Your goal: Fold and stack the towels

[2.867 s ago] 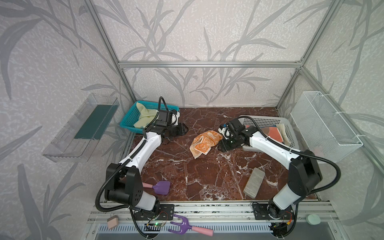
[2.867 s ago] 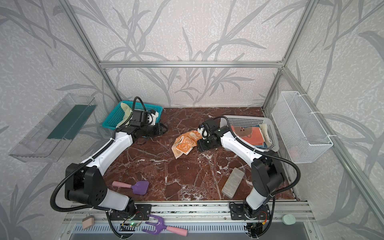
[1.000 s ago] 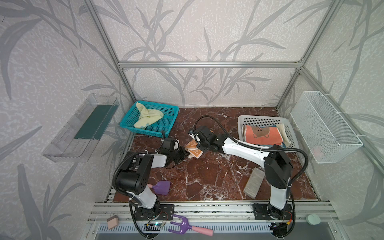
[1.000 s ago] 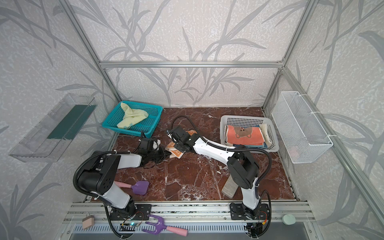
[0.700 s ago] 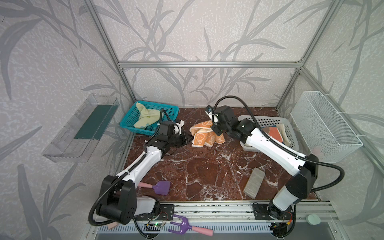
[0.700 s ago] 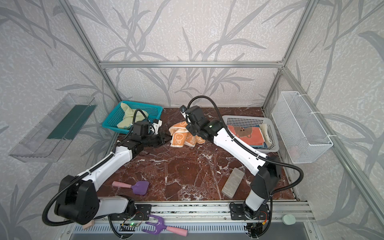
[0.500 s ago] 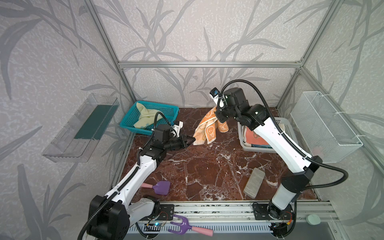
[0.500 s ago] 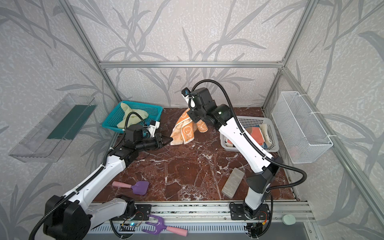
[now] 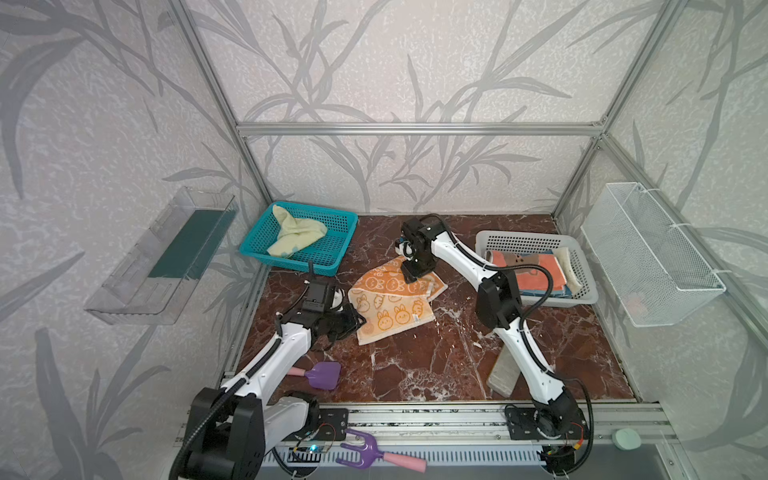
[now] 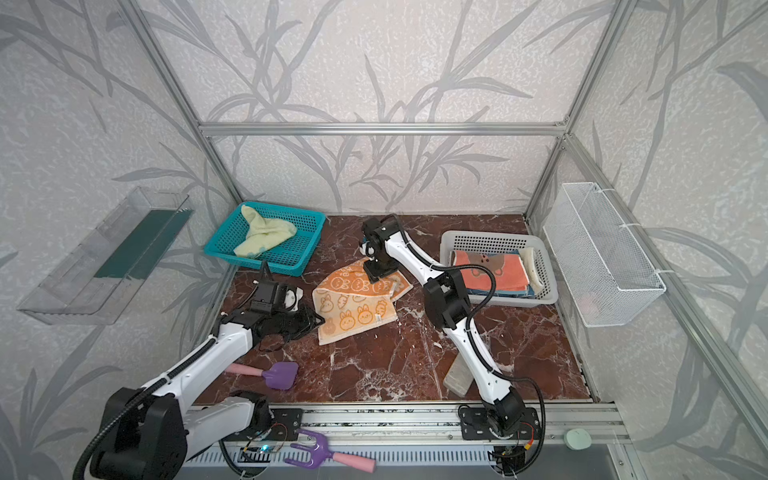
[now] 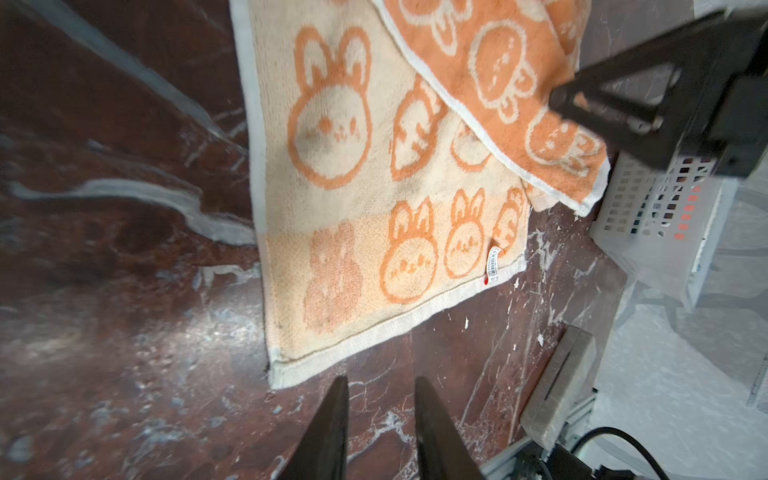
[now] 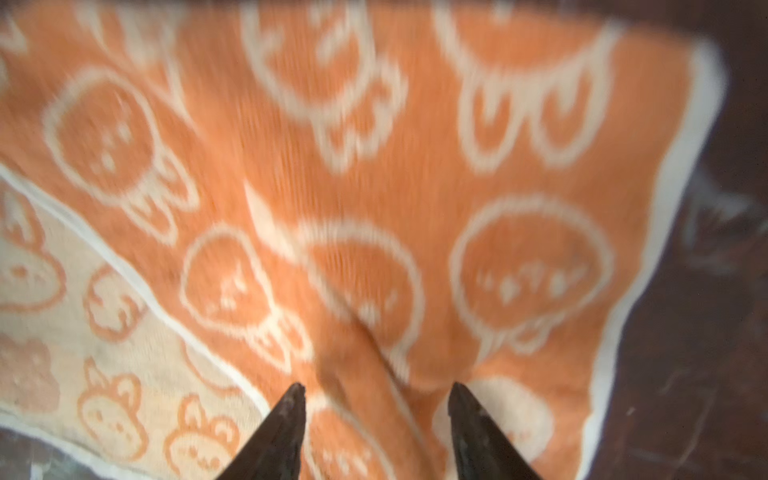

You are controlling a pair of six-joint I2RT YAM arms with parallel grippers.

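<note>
On the marble table (image 9: 415,365), between the teal basket (image 9: 324,257) and the white slotted basket (image 9: 523,240), the orange bunny towel (image 9: 392,305) lies spread out but not flat. Its near part shows the pale face with orange rabbits, and an orange flap with white figures lies folded over the far part.

The left hand (image 11: 381,380) hovers low over bare marble just off the towel's near left corner. Its fingers (image 11: 332,419) are a little apart with nothing between them, clear of the cloth.

The right hand (image 12: 376,386) points down at the orange flap near the towel's far edge. Its fingers (image 12: 469,419) are spread wide, and a raised crease of cloth runs between the tips without being pinched. That wrist view is blurred, so I cannot tell whether the tips touch the terry.

The pale yellow towel (image 9: 293,232) lies crumpled in the teal basket. The salmon bear towel (image 10: 490,270) lies folded flat in the white basket, with a cream cloth (image 10: 533,266) along its right side.

A grey block (image 9: 505,372) lies near the table's front edge, partly behind the right arm. A purple toy shovel (image 9: 322,374) lies at the front left beside the left arm, and a purple toy rake (image 9: 361,451) rests on the rail in front of the table.
</note>
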